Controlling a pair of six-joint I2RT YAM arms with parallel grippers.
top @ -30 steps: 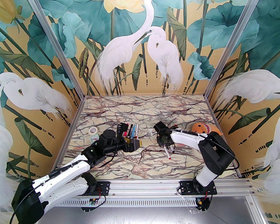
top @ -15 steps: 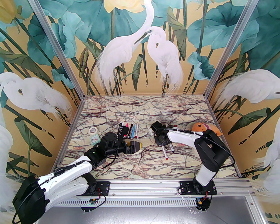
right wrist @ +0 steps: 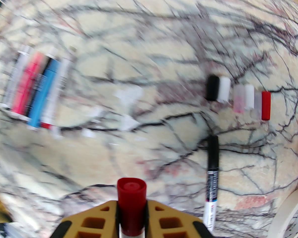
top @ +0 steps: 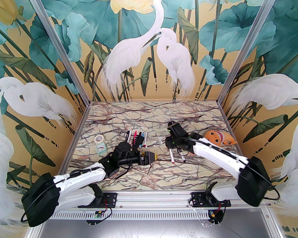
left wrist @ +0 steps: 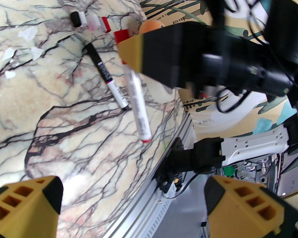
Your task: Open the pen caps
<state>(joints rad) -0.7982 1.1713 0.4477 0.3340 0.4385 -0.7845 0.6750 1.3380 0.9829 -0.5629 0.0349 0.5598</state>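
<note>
Where the right gripper (right wrist: pixel 131 207) enters the bottom centre of the right wrist view, its two yellow fingers (right wrist: pixel 99 219) are pressed in on the capped end of a red-capped marker (right wrist: pixel 131 187). The red cap faces the lens end-on. In the top external view this gripper (top: pixel 170 148) sits right of centre. The marker (top: pixel 171 157) runs from it toward the bottom of the frame as a white barrel with a red end. In the left wrist view the same marker (left wrist: pixel 137 108) slants from upper centre down to mid-frame. Contact between its red end and the marble table (top: pixel 149 118) cannot be determined.

The left gripper (left wrist: pixel 132 185) has its jaws spread wide, with one yellow finger (left wrist: pixel 27 202) in the lower left corner and the other in the lower right. In the top external view it (top: pixel 154 156) lies left of the marker, apart from it.

A black pen (top: pixel 182 157) lies flat on the table just right of the held marker. It appears at centre left in the left wrist view (left wrist: pixel 106 78) and at lower right in the right wrist view (right wrist: pixel 212 180).

A row of loose pen caps (right wrist: pixel 239 99), in black, white, pink, white, clear and red, lies beyond the black pen. It appears at upper left in the left wrist view (left wrist: pixel 94 23).

The remaining pens (top: pixel 144 135) lie side by side at the centre of the table. They are blurred at centre left in the right wrist view (right wrist: pixel 47 88).
</note>
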